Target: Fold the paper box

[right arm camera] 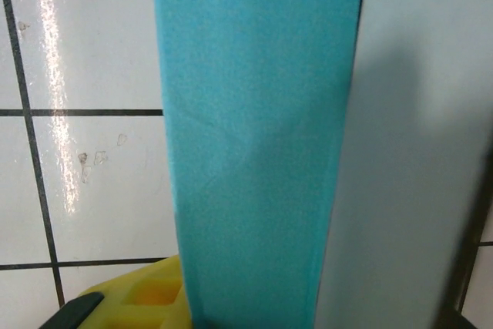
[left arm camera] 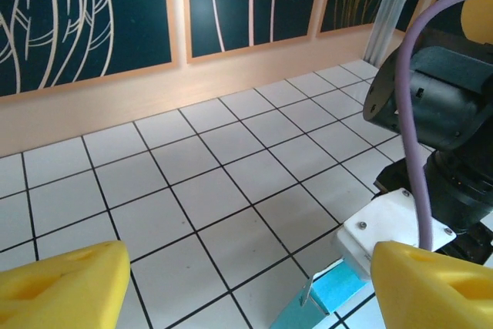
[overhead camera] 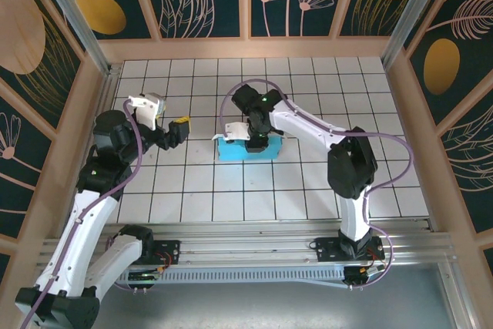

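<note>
Mid-table, paper box (overhead camera: 246, 152), long axis L-R: my right gripper (overhead camera: 258, 141) opens at its wall, left gripper (overhead camera: 180, 127) wide, near L end.

Paper box (overhead camera: 248, 149): thin card, turquoise-blue outer faces showing, folded up into a shallow rect. Sits flat on the white tiles approx mid-table, long side running left-right. Close up, the box (right arm camera: 254, 152) shows a turquoise panel w/ faint creases, and a white face right beside it, in shadow.
</note>
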Tool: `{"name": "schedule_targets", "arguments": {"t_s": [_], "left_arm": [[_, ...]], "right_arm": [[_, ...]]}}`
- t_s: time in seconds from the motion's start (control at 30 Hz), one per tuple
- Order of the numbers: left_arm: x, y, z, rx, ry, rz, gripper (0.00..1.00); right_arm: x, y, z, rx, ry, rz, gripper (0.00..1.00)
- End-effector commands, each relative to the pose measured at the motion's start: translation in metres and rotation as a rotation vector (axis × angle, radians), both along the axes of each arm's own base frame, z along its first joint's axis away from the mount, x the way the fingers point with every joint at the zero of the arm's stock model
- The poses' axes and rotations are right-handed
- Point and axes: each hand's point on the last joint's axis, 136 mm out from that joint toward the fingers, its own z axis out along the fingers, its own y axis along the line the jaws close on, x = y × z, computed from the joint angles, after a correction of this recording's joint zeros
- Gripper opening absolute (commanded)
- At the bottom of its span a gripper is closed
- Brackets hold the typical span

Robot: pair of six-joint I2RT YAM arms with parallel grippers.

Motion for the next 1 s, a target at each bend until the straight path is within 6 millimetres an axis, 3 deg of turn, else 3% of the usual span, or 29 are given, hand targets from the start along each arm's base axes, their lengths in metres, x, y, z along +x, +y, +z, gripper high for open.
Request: {"name": "schedule_targets", "arguments": {"t_s": [0.0,0.33,0.73,0.83,0.97], "left_arm": [[0.006,0.005,0.005,0.022,-0.039,0.037,0.81],[0.02,-0.006,-0.03,-0.022,0.198,0.012,0.8],[0.024,-0.022,-0.05,-0.056,0.304,-0.06,0.78],[0.023,-0.025,-0.053,-0.059,0.32,-0.081,0.78],[0.023,-0.028,-0.054,-0.061,0.336,-0.097,0.78]], "right_arm": [[-0.004,0.002,-0.008,-0.027,0.068,-0.061,0.35],[0.015,0.024,0.023,0.115,-0.015,-0.092,0.6],[0.021,0.029,0.043,0.215,-0.003,-0.15,0.65],[0.02,0.033,0.059,0.284,0.002,-0.151,0.66],[0.02,0.038,0.095,0.45,0.002,-0.167,0.67]]}}
